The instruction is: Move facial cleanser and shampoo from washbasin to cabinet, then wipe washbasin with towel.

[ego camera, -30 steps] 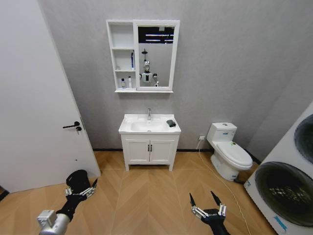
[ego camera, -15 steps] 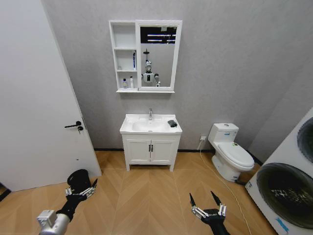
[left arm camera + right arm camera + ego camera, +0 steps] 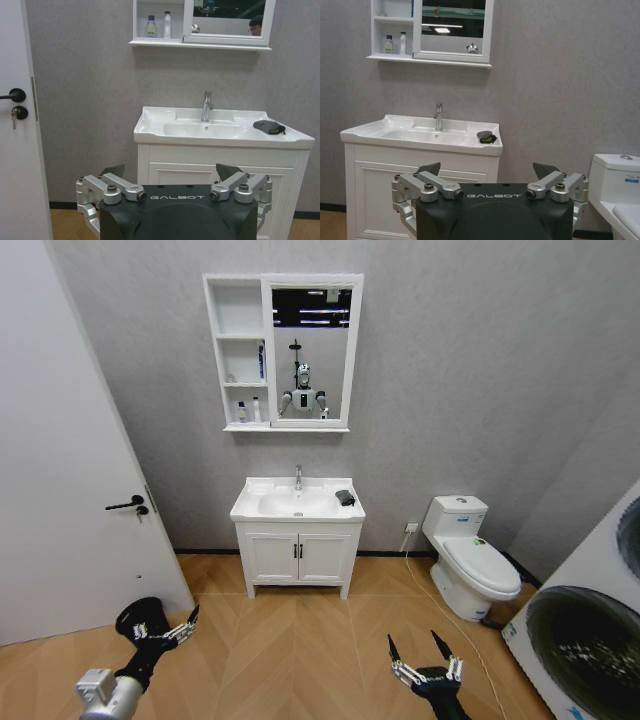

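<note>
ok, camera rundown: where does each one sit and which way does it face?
Head view: high on the robot, looking forward and down at the washbasin, the cabinet and the floor; left gripper and right gripper show low, both open.
Left wrist view: behind the open left gripper, facing the washbasin.
Right wrist view: behind the open right gripper, facing the same wall.
Shared: all three see the towel on the washbasin.

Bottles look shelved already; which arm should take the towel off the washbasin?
Right, probably. The towel lies on the washbasin's right side, nearer the open right end effector. The open left end effector sits farther left.
</note>
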Motion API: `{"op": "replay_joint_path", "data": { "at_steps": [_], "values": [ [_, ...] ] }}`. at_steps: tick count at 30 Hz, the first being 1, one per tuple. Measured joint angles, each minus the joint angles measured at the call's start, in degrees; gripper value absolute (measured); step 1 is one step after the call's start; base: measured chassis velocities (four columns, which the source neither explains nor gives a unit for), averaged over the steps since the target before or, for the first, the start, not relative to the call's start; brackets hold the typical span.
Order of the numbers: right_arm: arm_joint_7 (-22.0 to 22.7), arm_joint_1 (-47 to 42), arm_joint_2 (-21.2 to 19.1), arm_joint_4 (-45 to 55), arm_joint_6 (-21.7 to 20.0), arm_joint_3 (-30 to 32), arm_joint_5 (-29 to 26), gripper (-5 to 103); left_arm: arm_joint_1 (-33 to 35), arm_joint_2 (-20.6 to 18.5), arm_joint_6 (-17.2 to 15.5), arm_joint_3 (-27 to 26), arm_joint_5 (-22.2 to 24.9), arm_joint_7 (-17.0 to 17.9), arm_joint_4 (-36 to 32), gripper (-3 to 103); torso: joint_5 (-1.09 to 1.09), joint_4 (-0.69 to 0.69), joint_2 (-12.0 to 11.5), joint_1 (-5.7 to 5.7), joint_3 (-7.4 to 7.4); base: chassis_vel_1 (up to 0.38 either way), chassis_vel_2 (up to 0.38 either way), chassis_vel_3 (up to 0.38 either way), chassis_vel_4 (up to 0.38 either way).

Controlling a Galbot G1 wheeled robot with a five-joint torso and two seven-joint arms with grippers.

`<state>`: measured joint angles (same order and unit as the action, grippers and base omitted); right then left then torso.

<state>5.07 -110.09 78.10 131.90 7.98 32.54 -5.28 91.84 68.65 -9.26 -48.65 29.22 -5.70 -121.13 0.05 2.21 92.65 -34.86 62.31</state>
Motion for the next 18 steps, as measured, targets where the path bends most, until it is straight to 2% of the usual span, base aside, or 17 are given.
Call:
{"op": "replay_joint_path", "data": {
  "at_steps": [3, 13, 18],
  "values": [
    [0.00, 0.00, 0.01, 0.00, 0.00, -0.01, 0.00, 100, 0.00, 0.00, 0.00, 0.00, 0.00, 0.00, 0.00, 100, -0.07, 0.00, 0.00, 0.03, -0.01, -0.086, 0.037, 0.040, -0.027],
    [0.00, -0.03, 0.02, 0.00, 0.00, -0.05, 0.00, 100, 0.03, 0.00, 0.00, -0.03, 0.00, 0.01, 0.00, 100, -0.06, -0.01, 0.07, 0.17, -0.06, 0.071, 0.010, -0.041, 0.006],
    [0.00, -0.01, 0.02, 0.00, 0.00, -0.04, 0.00, 100, 0.01, 0.00, 0.00, -0.03, 0.00, 0.01, 0.00, 100, -0.05, -0.01, 0.04, 0.09, -0.02, -0.037, 0.053, 0.045, -0.061]
  ]
}}
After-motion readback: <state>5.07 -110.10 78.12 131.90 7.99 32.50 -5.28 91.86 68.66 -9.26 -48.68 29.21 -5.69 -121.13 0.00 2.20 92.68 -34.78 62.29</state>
